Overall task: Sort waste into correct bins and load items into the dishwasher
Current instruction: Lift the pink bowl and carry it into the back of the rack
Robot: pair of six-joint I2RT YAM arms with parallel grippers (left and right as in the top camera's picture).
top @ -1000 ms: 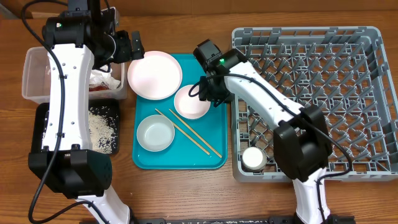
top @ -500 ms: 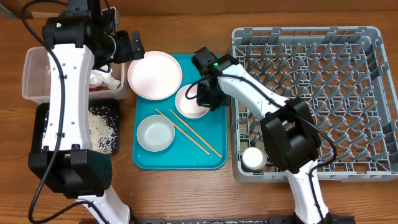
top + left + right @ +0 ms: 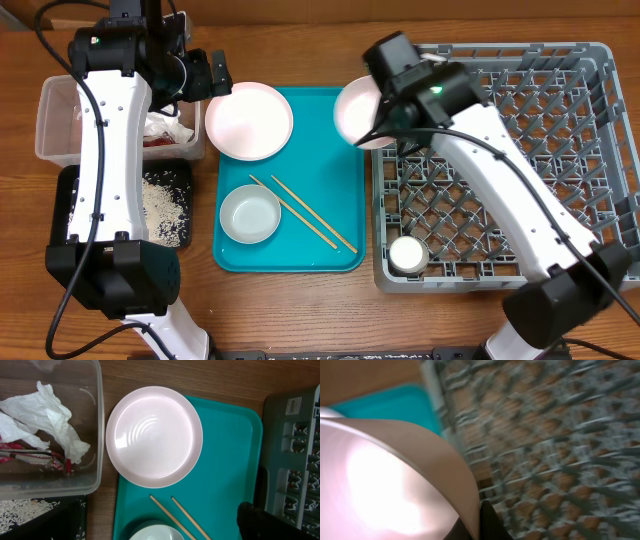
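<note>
Pink bowl (image 3: 355, 112) hung tilted above the seam between the teal tray (image 3: 335, 245) and the left edge of the grey dish rack (image 3: 600, 60). The right gripper (image 3: 383, 122) had closed on its rim, with one dark finger (image 3: 489, 522) showing beneath it. On the tray lay the pink plate (image 3: 249, 121), grey-green bowl (image 3: 250, 213) and chopsticks (image 3: 310, 215). Beside the plate hovered the left gripper (image 3: 213, 75); it was fully open

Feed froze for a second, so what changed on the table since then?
The right gripper took hold of the pink bowl, lifted it off the teal tray and carried it rightward to the dish rack's left edge, where it hangs tilted. The plate, grey-green bowl, chopsticks, white cup and left arm stayed put.
</note>
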